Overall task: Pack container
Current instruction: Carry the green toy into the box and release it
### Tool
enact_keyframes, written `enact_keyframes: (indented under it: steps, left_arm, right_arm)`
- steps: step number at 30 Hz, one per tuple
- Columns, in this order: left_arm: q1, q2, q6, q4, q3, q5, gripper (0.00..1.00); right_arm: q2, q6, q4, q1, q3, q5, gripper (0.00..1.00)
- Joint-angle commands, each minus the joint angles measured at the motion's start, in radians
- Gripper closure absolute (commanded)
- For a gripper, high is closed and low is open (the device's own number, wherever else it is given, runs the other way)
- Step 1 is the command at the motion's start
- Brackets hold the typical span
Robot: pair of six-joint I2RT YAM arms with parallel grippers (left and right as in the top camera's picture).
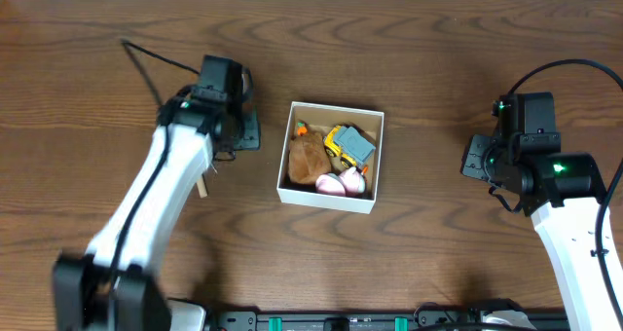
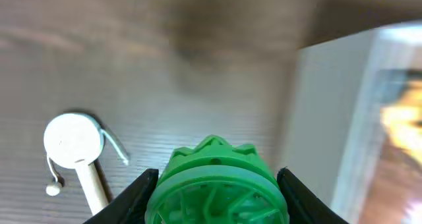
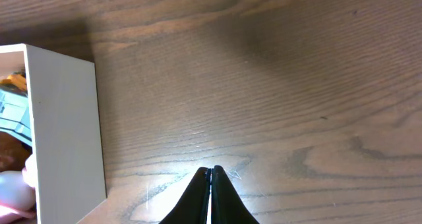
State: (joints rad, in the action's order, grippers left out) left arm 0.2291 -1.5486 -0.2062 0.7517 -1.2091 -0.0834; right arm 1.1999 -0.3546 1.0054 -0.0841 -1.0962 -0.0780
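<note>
From above, the table (image 1: pixel 428 58) is dark brown wood with wavy grain lines. One container (image 1: pixel 326 201), a flat square cardboard box with white walls and a brown inside, sits near the middle of the table. In it lie one fuzzy brown soft toy (image 1: pixel 308 159), one yellow and grey toy truck (image 1: pixel 348 144), two smooth pink round things (image 1: pixel 341 183) and one tiny orange bit (image 1: pixel 303 129), too small to name. The left gripper (image 1: pixel 238 131) is just beside the box's left wall, and its fingers are hard to see from here. The right gripper (image 1: pixel 477 158) is well apart from the box, toward the table's right edge.

The left wrist picture is blurry. The left gripper (image 2: pixel 217 176) squeezes one green round piece (image 2: pixel 217 196) made of plastic, with thin ribs and a bumpy top edge. Two black fingers (image 2: pixel 135 199) press its sides. The picture's bottom edge cuts off its lower part. On the wood lies one white round disc (image 2: pixel 72 140) on a pale wooden stick (image 2: pixel 92 188), with a thin wire beside it. The container's white wall fills the right side, and the inside is only a yellow blur.

In the right wrist picture, the right gripper (image 3: pixel 211 176) has its two black fingers pressed together with nothing between them. The container's smooth white wall stands at the left, cut off. Bits of yellow, brown and pink peek over it.
</note>
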Motion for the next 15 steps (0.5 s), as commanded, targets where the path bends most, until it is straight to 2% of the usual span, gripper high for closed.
enact_keyframes:
  steps: [1,2,5,12,15]
  left_arm:
    - [0.072,0.122,0.003,0.007,-0.022,-0.067,0.67]
    - [0.118,0.163,0.029,0.005,-0.022,-0.067,0.71]
    - [0.202,0.188,0.09,-0.009,-0.022,-0.066,0.71]
    - [0.335,0.129,0.18,-0.031,-0.022,-0.066,0.7]
    - [0.354,0.096,0.18,-0.031,-0.022,-0.066,0.35]
  right_arm:
    - [0.003,0.015,-0.004,0.005,0.013,0.0,0.94]
    - [0.007,0.016,-0.003,0.005,0.014,0.0,0.95]
    - [0.018,0.015,-0.004,0.005,0.014,0.0,0.95]
    - [0.042,0.015,-0.002,0.005,0.014,0.0,0.96]
    - [0.042,0.015,-0.005,0.005,0.014,0.0,0.98]
